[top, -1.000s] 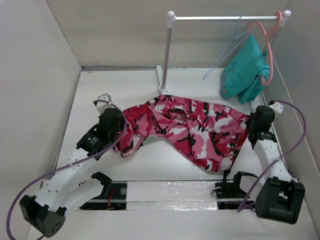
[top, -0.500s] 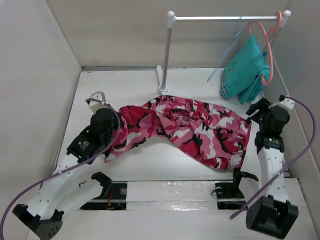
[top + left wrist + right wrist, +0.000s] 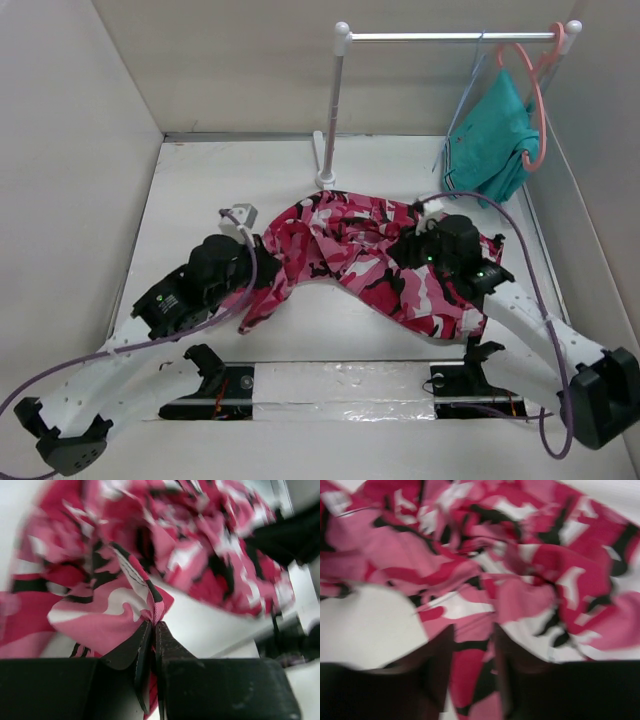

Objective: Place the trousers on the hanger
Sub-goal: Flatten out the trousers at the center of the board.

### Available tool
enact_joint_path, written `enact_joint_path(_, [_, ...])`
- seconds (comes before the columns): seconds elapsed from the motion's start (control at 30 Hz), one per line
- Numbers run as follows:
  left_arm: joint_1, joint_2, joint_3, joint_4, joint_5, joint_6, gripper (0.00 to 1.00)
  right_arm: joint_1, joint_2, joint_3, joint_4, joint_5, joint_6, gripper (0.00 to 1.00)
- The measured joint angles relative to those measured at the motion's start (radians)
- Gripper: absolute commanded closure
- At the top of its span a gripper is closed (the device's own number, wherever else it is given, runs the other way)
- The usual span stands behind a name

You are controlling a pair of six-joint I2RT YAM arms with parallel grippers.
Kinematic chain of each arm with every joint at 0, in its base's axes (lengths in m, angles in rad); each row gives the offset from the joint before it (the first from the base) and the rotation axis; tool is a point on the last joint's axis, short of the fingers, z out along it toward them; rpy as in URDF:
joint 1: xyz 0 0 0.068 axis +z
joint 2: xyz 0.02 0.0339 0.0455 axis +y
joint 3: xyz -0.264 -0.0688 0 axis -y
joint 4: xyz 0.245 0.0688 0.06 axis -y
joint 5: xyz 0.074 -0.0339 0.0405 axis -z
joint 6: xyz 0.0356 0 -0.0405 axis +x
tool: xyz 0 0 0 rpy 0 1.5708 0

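1. Pinching a fold of the trousers (image 3: pixel 345 240), the left claw (image 3: pixel 154 625) is clamped shut above the left side of the worktop (image 3: pixel 200 180). It's moved inward since a second ago, so the cloth's bunched tighter.
2. Right claw (image 3: pixel 472 642) swung in from the right edge and now sits over the heap's middle, fingers apart, nothing pinched. Looks like a regrip to me.
3. Way back, the hanger (image 3: pixel 466 85) hangs on the rail (image 3: pixel 440 37), crowded by a teal garment (image 3: pixel 490 135) on a pink hanger (image 3: pixel 538 100).
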Motion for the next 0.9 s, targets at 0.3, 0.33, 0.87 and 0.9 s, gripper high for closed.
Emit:
enact_joint_path(0.3, [-0.024,0.153,-0.124,0.034,0.363,0.060,0.57,0.325,0.238,0.249,0.016,0.079,-0.110,0.34])
enact_joint_path(0.33, [-0.024,0.154,-0.131,0.021,0.377,0.061,0.57,0.326,0.241,0.251,0.030,0.084,-0.118,0.40])
enact_joint_path(0.87, [0.237,0.057,-0.058,0.140,-0.068,-0.083,0.46,0.422,0.731,0.556,0.078,0.044,-0.229,0.27])
enact_joint_path(0.9, [0.294,0.072,-0.081,0.156,-0.051,-0.084,0.47,0.429,0.759,0.572,0.078,0.037,-0.234,0.28])
